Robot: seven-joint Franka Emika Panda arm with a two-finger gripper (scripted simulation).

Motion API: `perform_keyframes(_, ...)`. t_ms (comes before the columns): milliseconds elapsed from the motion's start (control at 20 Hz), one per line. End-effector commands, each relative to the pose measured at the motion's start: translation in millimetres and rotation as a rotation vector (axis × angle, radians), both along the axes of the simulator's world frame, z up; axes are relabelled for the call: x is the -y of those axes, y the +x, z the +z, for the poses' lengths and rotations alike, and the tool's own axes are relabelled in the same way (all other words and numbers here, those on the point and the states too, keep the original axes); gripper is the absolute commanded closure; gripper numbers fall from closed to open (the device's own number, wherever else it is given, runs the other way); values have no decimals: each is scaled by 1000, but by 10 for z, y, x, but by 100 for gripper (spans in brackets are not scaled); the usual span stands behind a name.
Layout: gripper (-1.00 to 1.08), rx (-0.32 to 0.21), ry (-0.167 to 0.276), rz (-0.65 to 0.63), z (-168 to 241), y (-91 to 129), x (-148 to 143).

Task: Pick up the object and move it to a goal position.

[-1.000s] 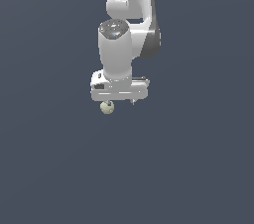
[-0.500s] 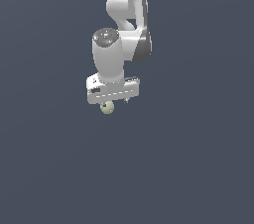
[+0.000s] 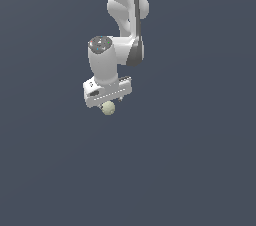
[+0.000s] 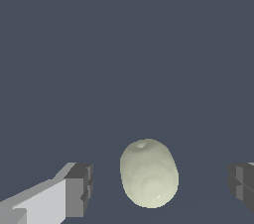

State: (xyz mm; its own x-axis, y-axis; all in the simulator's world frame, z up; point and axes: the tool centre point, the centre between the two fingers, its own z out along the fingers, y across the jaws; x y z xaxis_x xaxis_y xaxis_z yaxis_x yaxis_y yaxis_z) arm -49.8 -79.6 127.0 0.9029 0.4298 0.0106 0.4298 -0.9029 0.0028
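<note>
Pale yellow-green, apple-like object [image 4: 149,173] fills the lower centre of your wrist view, its small dimple turned toward the top of the frame. You see it sitting between the two dark finger pads [image 4: 79,189], with clear gaps on both sides, so the gripper [image 4: 161,188] is spread wide and holds nothing. In the exterior view, just left of centre, the same object [image 3: 108,108] shows as a small round lump directly under the white gripper [image 3: 109,101]. Whether they touch there you cannot tell. Above it the Panda arm [image 3: 122,12] rises to the top edge, against a plain dark blue-grey background [image 3: 200,160].
</note>
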Motion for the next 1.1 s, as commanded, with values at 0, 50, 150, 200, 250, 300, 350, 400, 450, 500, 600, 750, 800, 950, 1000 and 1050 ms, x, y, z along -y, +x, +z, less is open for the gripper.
perform_keyframes(0, -92, -2, -2, 57, -79, -80, 63)
perform_keyframes(50, -92, -3, -2, 78, -108, -111, 86)
perform_keyframes(150, -92, -5, -3, 117, -161, -169, 128)
perform_keyframes(200, -92, -5, -3, 134, -184, -195, 146)
perform_keyframes(250, -92, -6, -3, 151, -207, -220, 163)
perform_keyframes(300, -92, -7, -3, 167, -227, -244, 178)
perform_keyframes(350, -92, -7, -3, 181, -246, -266, 192)
perform_keyframes(400, -92, -8, -3, 194, -263, -286, 205)
perform_keyframes(450, -92, -8, -4, 206, -278, -305, 216)
perform_keyframes(500, -92, -9, -4, 217, -292, -322, 227)
perform_keyframes(600, -92, -9, -4, 235, -316, -350, 244)
perform_keyframes(750, -92, -10, -4, 254, -340, -380, 261)
perform_keyframes(800, -92, -10, -4, 258, -345, -386, 264)
perform_keyframes(950, -92, -10, -3, 263, -351, -395, 269)
perform_keyframes(1000, -92, -11, -3, 259, -348, -391, 267)
perform_keyframes(1050, -92, -11, -3, 259, -352, -391, 268)
